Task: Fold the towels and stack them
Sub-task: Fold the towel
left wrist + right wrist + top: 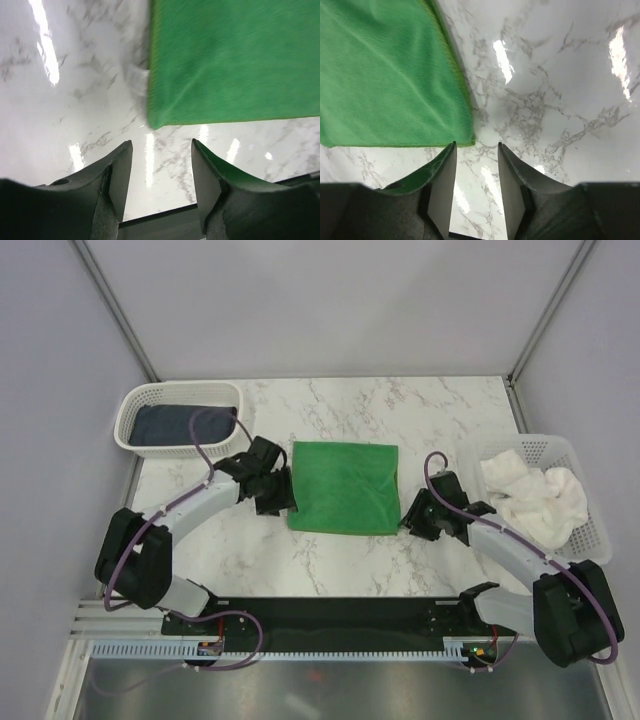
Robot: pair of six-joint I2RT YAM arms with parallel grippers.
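Observation:
A bright green towel (343, 487) lies folded flat in the middle of the marble table. My left gripper (283, 495) stands open just off its left edge; in the left wrist view the green towel (235, 60) has its corner a little ahead of the empty gripper (161, 145). My right gripper (408, 515) is open beside the near right corner. The right wrist view shows the green towel (385, 75) ending just past the tips of the empty gripper (476, 146). A dark navy towel (180, 425) lies in the left basket. A white fluffy towel (535, 495) is heaped in the right basket.
A white mesh basket (130, 410) stands at the back left, and another white mesh basket (592, 502) at the right edge. A black strip (330, 615) runs along the near edge between the arm bases. Grey walls enclose the table.

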